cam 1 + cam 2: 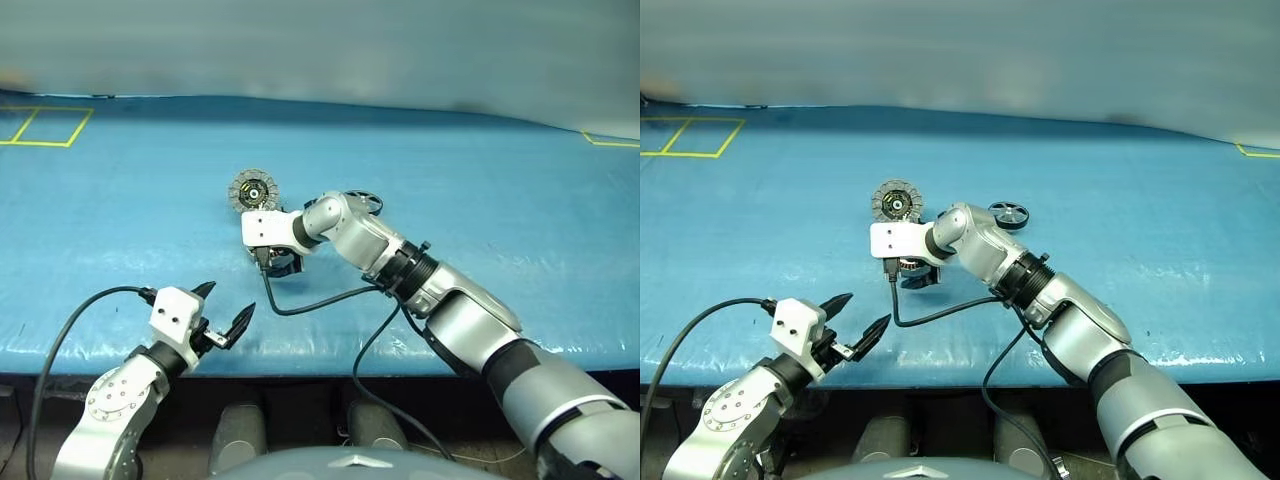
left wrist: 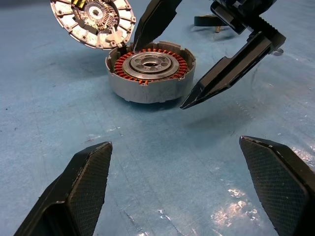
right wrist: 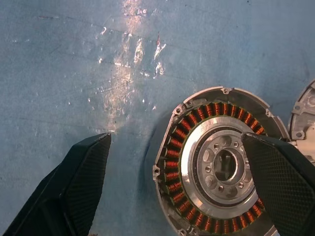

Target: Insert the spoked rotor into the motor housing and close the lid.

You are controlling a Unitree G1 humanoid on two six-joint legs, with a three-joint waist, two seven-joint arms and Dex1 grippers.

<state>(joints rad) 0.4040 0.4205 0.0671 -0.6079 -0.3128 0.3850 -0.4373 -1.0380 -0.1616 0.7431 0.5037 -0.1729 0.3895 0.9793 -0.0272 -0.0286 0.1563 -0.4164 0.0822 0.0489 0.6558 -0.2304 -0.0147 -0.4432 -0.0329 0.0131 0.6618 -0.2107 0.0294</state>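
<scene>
Housing (image 2: 150,73) one, lid (image 2: 93,22) one, rotor (image 1: 1009,214) seemingly one

Grey metal motor housing (image 3: 216,169), glossy copper windings (image 3: 173,162)

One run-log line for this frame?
right pincer: open over motor housing | left pincer: open, empty | lid: open | spoked rotor: on table

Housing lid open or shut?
Open: the lid stands tilted up behind the housing, windings and hub exposed.
</scene>
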